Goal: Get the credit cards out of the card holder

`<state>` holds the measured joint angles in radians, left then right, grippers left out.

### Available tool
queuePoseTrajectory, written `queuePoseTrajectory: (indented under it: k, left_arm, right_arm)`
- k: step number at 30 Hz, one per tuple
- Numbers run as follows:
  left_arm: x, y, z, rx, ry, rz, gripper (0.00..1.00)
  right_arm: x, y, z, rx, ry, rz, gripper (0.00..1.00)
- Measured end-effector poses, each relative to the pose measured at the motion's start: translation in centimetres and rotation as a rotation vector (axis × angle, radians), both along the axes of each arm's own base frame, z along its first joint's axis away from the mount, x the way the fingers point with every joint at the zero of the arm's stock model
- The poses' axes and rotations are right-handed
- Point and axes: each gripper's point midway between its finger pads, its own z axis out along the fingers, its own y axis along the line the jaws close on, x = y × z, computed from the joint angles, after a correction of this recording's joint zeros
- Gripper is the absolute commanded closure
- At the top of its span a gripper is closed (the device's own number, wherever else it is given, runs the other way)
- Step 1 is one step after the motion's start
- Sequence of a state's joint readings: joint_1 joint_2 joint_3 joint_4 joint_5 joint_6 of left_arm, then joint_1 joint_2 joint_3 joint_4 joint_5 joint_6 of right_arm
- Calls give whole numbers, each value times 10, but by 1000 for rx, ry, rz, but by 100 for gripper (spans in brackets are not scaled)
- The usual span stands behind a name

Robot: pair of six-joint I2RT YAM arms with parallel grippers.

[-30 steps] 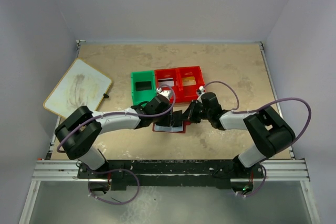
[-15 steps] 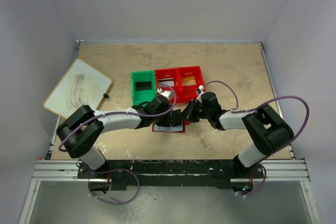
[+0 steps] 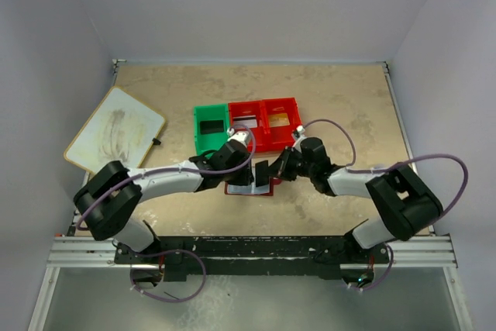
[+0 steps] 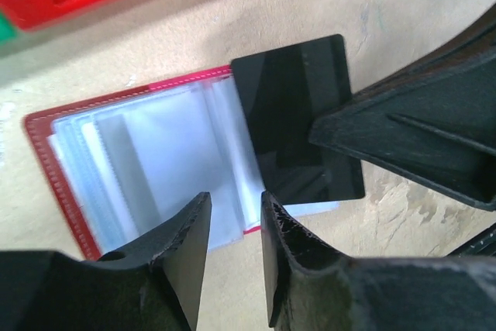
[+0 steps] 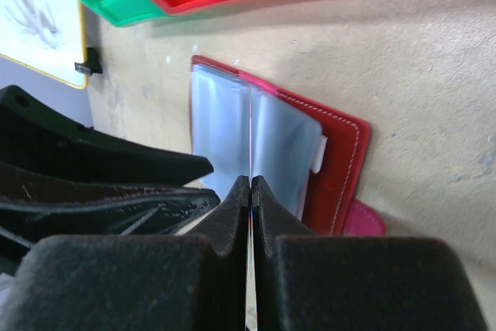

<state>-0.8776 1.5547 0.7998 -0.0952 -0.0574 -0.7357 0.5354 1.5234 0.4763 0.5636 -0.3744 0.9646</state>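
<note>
Open maroon folding card holder (image 4: 167, 164) with clear plastic sleeves lies on beige tabletop (image 4: 310, 5), just before green-and-red plastic bin tray (image 3: 263, 102). Right end effector (image 5: 250, 184) pinches flat black credit card (image 4: 294, 122), mostly outside the sleeves. Left end effector (image 4: 235, 207) is part-open, empty, over sleeves.

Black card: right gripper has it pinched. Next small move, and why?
Probably pull the black card straight away from the card holder, then lift. The right gripper is shut on the card's edge and most of the card lies over the holder's clear pockets, so it may not be free. The left gripper sits open over the holder's edge.
</note>
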Motion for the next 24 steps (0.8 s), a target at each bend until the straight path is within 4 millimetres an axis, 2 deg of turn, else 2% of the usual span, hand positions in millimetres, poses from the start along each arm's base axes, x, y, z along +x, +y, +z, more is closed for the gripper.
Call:
queuePoseTrajectory:
  k: [4,8,10,13,16,20,24]
  left_arm:
    - [6,11,27,-25,-83,45,52]
    - [16,28,57,-30,-183,123,45]
    - [21,39,63,-7,-215,160,41]
    - [26,61,61,71,-233,207,36]
    - [33,94,61,149,-242,289,30]
    - [44,133,92,162,-326,425,30]
    - [46,162,126,158,-415,533,30]
  right_arm:
    - [-1,-5,25,25,-83,-16,100]
    - [6,-10,55,44,-209,-38,100]
    - [8,-12,68,53,-275,-45,100]
    - [12,-15,88,56,-377,-49,100]
    - [16,-18,106,49,-476,-49,100]
    - [15,-20,124,24,-586,-36,100]
    - [8,-15,135,-13,-685,-1,100]
